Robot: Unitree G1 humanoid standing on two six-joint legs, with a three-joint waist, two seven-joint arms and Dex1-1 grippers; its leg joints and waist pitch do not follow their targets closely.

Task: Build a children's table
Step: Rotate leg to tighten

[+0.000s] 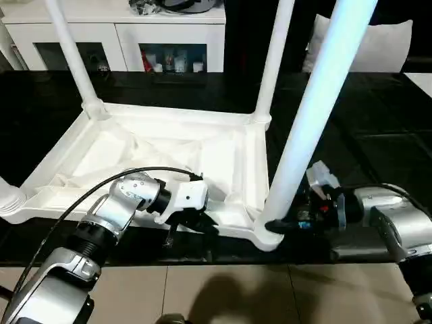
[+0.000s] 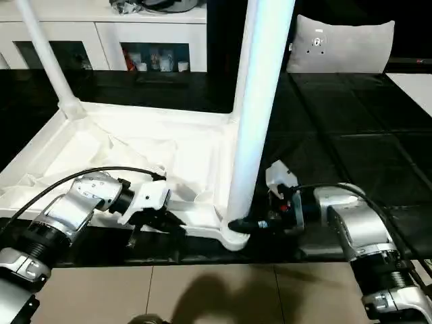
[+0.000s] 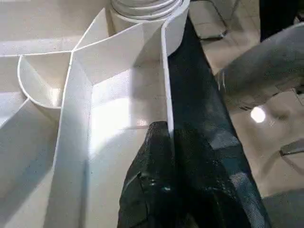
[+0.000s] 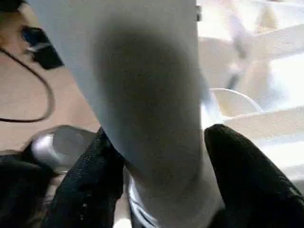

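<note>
The children's table lies upside down on a black surface, its ribbed white top [image 1: 175, 111] facing up. Two back legs [image 1: 71, 47] [image 1: 273, 61] stand in the far corner sockets. A third leg [image 1: 317, 108] stands upright in the near right socket. My left gripper [image 1: 189, 226] is shut on the near rim [image 3: 166, 85], one finger [image 3: 152, 190] on each side of the thin wall. At the base of the near right leg [image 4: 142, 95] my right gripper [image 2: 243, 225] grips it, its fingers [image 4: 247, 180] pressed to both sides.
A white cabinet with glass doors [image 1: 121, 34] stands behind the table. A grey cushion [image 2: 337, 44] rests at the back right. The black surface [image 1: 378, 148] ends just in front of me at a beige tiled floor [image 1: 236, 297]. A black cable [image 1: 74, 206] loops over my left forearm.
</note>
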